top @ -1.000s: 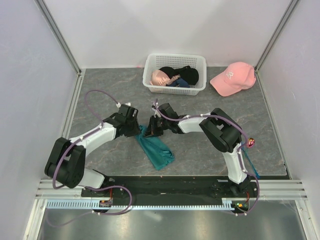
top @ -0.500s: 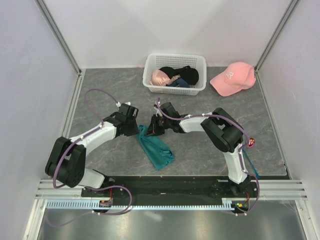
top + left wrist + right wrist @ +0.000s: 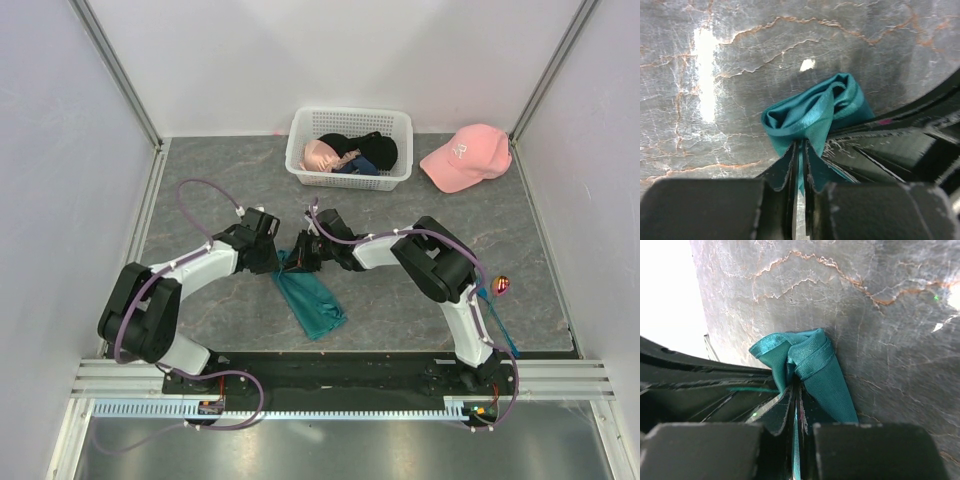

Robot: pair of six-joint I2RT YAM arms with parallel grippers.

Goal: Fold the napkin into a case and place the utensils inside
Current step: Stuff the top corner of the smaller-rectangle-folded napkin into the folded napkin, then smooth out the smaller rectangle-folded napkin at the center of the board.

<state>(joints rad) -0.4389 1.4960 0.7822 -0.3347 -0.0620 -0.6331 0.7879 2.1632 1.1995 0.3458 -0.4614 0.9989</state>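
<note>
Teal-green soft cloth napkin (image 3: pixel 312 300) clamped in jaws of left gripper (image 3: pixel 800 145) and right gripper (image 3: pixel 795 388), at end nearest white lattice basket (image 3: pixel 350 112), presumably for folding.

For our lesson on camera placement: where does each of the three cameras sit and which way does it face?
Top external: above and behind, looking down on the table; left arm and right arm show.
Left wrist: on its arm, looking past the left gripper at the napkin.
Right wrist: likewise, past the right gripper.
Shared: both wrist views show the napkin's pinched end.
</note>
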